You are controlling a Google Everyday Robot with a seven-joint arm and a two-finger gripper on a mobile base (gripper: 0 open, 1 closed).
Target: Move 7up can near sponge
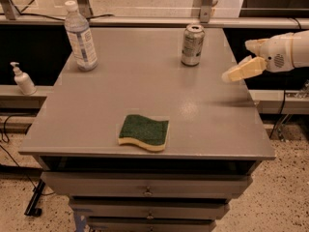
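Grey desk [96, 129] with a capped clear water bottle [80, 37] upright at its far left. We note a pump dispenser [22, 79] on a ledge beyond the left edge. The 7up can [193, 45], silvery with greenish print, stands upright near the far edge. The sponge [144, 132], green over yellow, lies well apart near the front. The hand [236, 60] hovers right of the can, fingers spread, empty.

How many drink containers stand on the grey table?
2. The water bottle stands at the back left, the 7up can at the back right. The gripper hovers right of the can. None seems hidden.
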